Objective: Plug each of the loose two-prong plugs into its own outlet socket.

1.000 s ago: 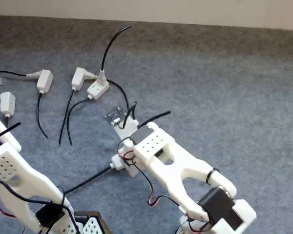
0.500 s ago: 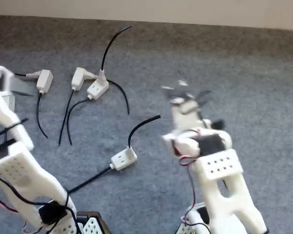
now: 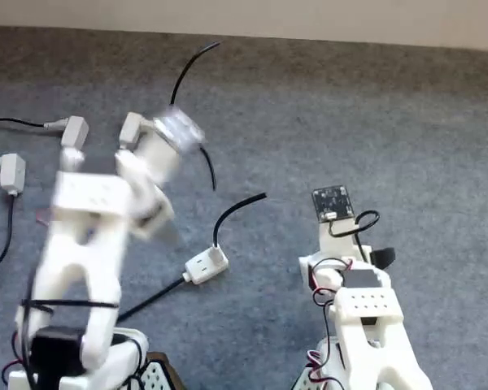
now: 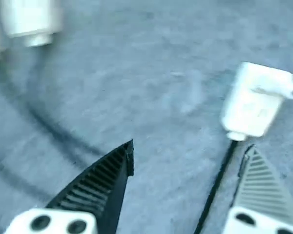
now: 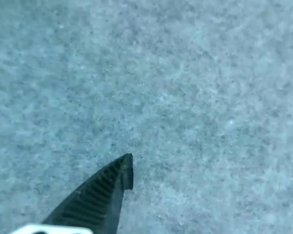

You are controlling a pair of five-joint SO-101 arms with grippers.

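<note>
My left gripper [image 4: 190, 151] hangs open over the grey carpet, and one white outlet socket [image 4: 254, 105] with a black cord and a plug already in it lies just beyond one fingertip. In the high view that gripper [image 3: 175, 130] is blurred above the plug cluster, beside a white socket [image 3: 130, 128]. Two more white sockets [image 3: 75, 130] [image 3: 12, 172] lie at the far left. A white outlet socket [image 3: 206, 264] with black cords rests on the carpet between the arms. My right arm [image 3: 362, 309] stands at the lower right, apart from the socket; one of its fingers [image 5: 110, 192] is over bare carpet with nothing against it.
Loose black cords [image 3: 187, 69] curl around the plug cluster and run from the socket toward the left arm's base [image 3: 146, 302]. A pale wall edge [image 3: 309, 20] borders the carpet at the back. Open carpet lies to the right.
My right arm drew back from the outlet socket to the right, leaving it lying on the carpet. My left arm swung from the left edge over to the plug cluster.
</note>
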